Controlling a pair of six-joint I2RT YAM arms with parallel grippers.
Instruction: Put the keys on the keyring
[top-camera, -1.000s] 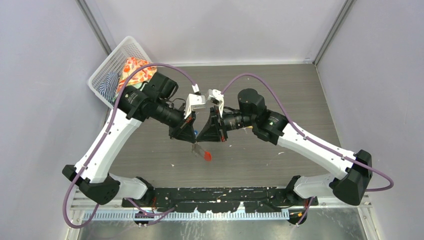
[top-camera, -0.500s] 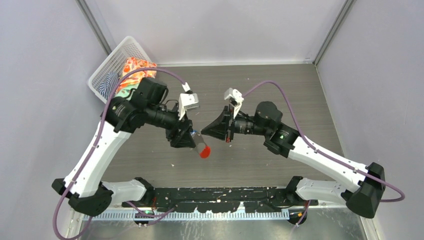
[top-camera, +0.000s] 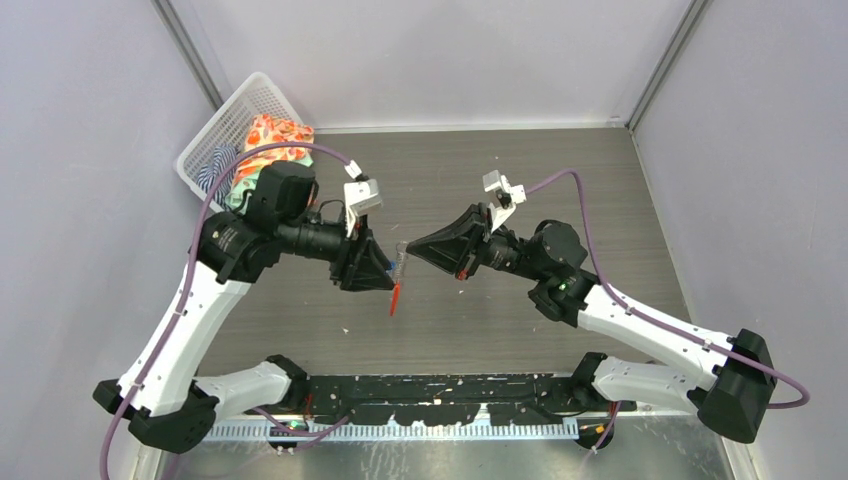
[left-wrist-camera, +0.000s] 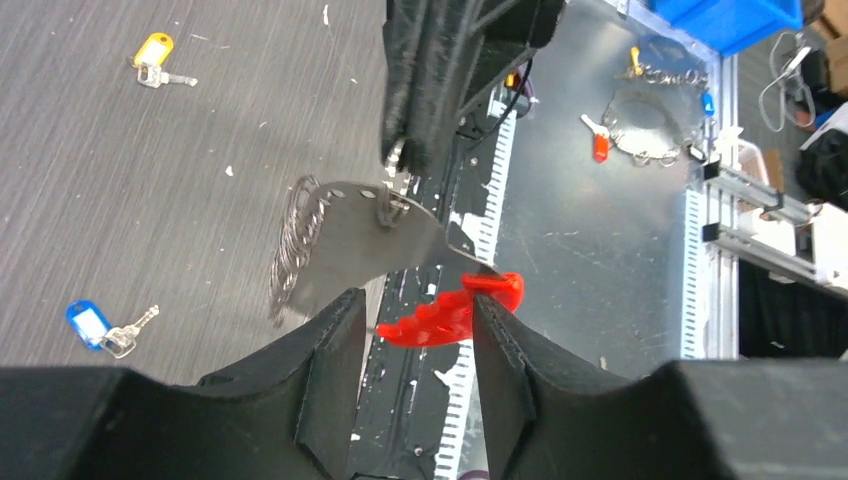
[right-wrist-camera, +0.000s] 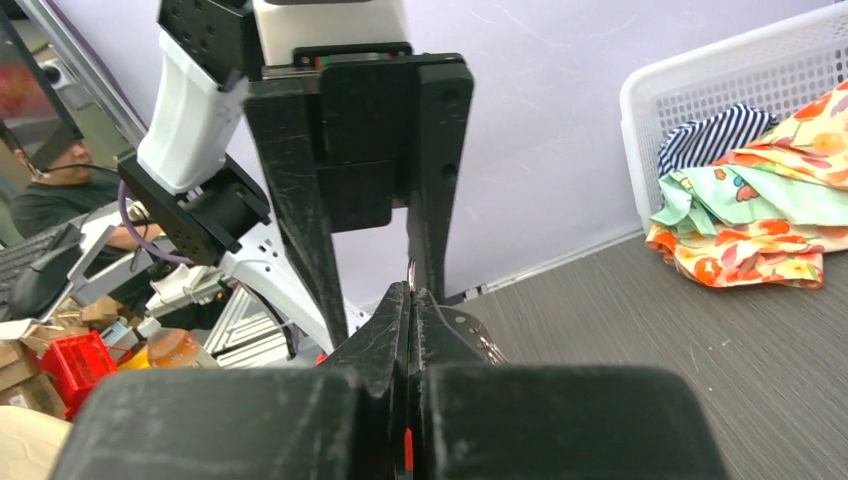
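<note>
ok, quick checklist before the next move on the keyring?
1. Top hold: right gripper shut on the keyring: ok.
2. Lower hold: left gripper on the red tag: not ok. The tag sits between its fingers, but they are part open.
3. Clearance: keyring off the table: ok. It hangs between the two grippers.
4. Keys threaded: not ok. The blue key and yellow key both lie loose on the table.
5. Ring coil pried open for a key: cannot tell.
</note>
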